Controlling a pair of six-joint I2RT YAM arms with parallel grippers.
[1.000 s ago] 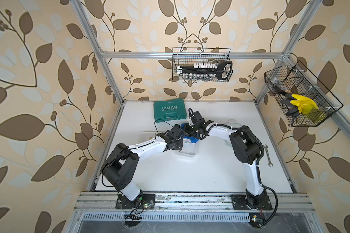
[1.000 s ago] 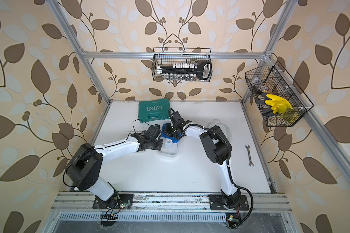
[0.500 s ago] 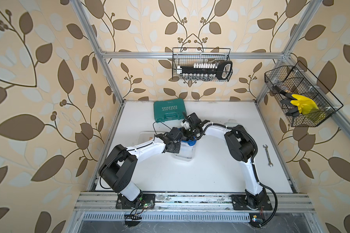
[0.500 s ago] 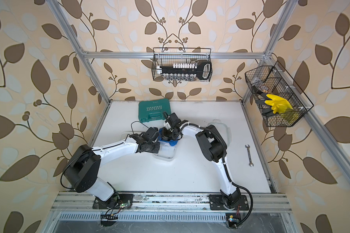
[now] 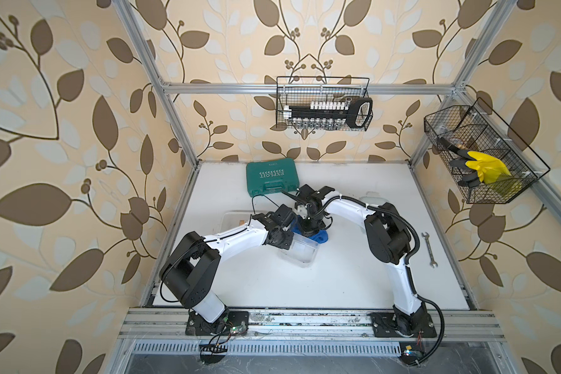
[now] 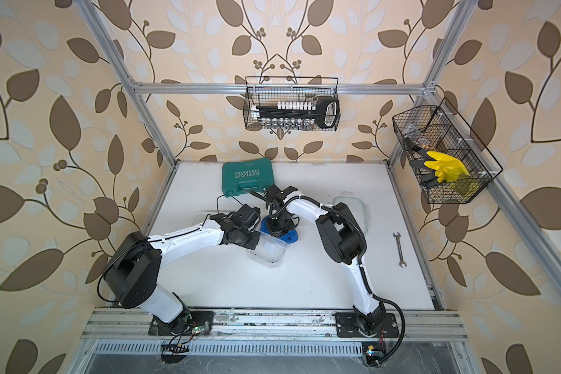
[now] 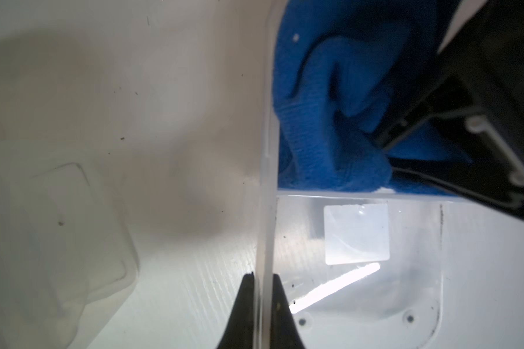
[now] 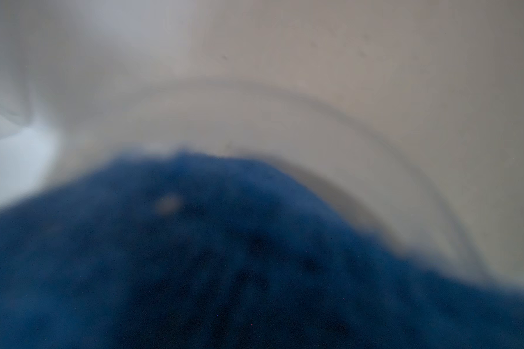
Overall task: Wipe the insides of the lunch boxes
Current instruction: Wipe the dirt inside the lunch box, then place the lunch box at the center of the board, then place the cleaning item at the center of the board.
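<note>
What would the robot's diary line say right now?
left gripper: shut on lunch box wall | right gripper: shut on blue cloth | blue cloth: at lunch box's far end | lid: off

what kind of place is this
Likely a staged robot test cell: wallpapered panels on an aluminium frame, two arms bolted to a front rail, wire tool baskets on the walls.

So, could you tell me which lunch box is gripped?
The centre tub, pinched by the left pincer; the other tub, behind the left arm, lies untouched.
</note>
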